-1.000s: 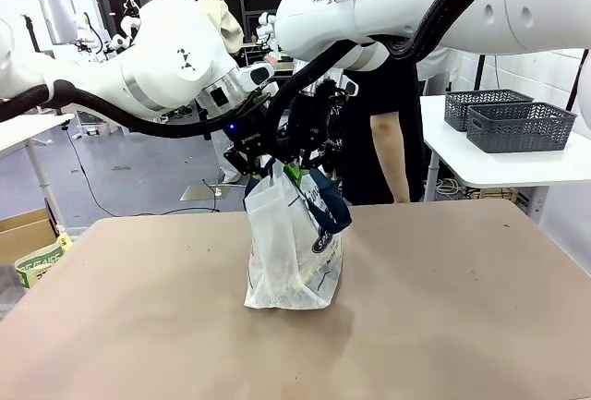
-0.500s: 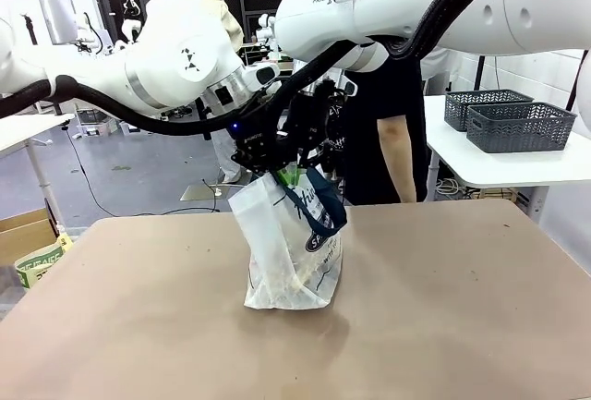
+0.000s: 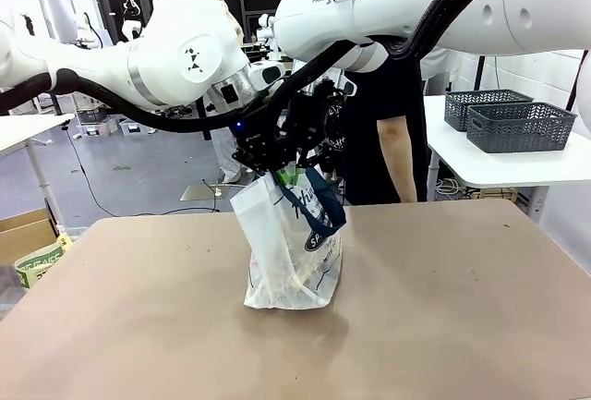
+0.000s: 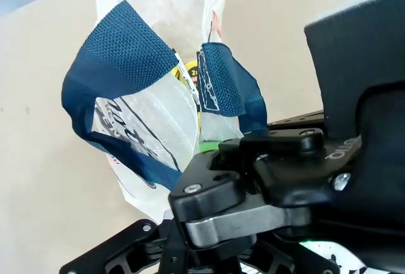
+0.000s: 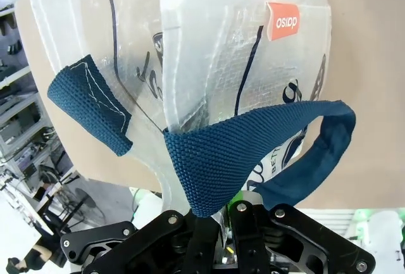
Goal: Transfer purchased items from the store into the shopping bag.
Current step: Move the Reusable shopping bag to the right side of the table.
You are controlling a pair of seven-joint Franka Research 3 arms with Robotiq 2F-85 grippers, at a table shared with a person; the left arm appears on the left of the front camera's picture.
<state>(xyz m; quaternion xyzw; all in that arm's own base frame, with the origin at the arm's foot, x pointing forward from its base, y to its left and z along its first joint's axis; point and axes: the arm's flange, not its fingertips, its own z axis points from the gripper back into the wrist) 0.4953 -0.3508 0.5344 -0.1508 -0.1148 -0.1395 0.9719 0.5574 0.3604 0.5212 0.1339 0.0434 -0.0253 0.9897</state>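
Gripping blue handle (image 5: 253, 141) of shopping bag (image 3: 291, 252) in closed right pincer (image 5: 218, 223); left pincer (image 3: 261, 162) closed; bag standing on table (image 3: 443, 308).

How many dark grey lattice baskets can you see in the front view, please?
2: both sit on the white side table at the right, one basket nearer the camera, the other basket just behind it and partly hidden.
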